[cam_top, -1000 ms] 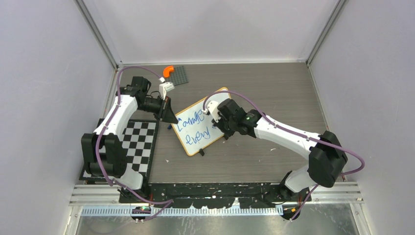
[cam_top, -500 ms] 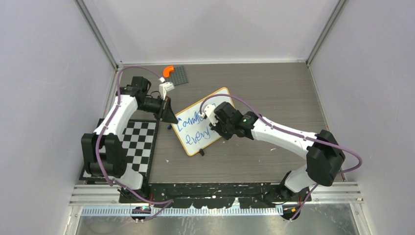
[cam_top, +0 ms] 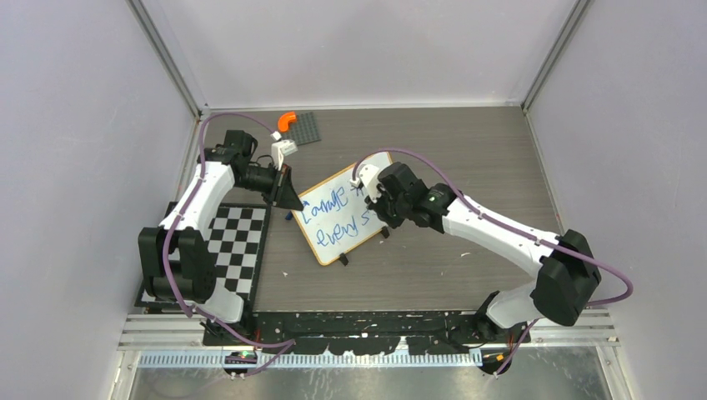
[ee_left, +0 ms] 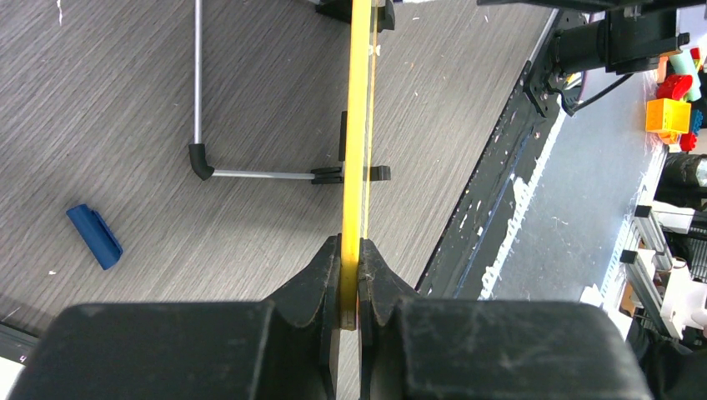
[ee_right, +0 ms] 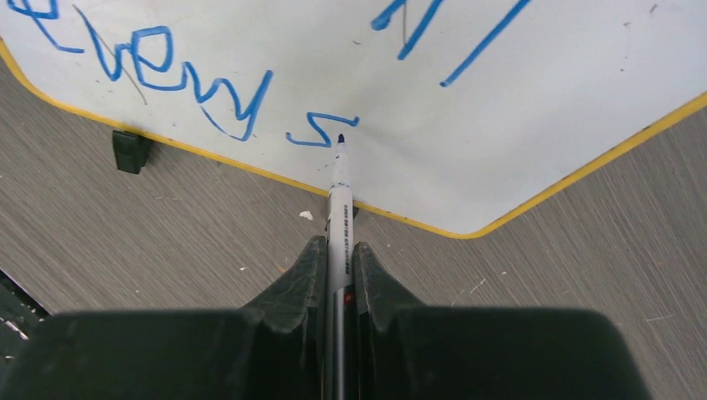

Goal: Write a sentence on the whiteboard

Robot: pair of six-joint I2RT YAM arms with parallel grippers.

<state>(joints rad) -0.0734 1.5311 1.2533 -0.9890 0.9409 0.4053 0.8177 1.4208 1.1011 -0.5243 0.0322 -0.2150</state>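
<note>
- Rightward along the second line goes the marker (ee_right: 339,200): a fresh "s" now follows "every" in the sentence (cam_top: 338,218).
- The right fingers (ee_right: 310,275) are clamped on the marker, its tip at the whiteboard (cam_top: 332,247).
- The left fingers (ee_left: 323,279) pinch the whiteboard's edge, steadying it mid-table (cam_top: 467,167).
- "step" looks barely begun.

Smooth whiteboard (ee_right: 542,92), matt wood-grain tbl (ee_right: 584,275)
</note>
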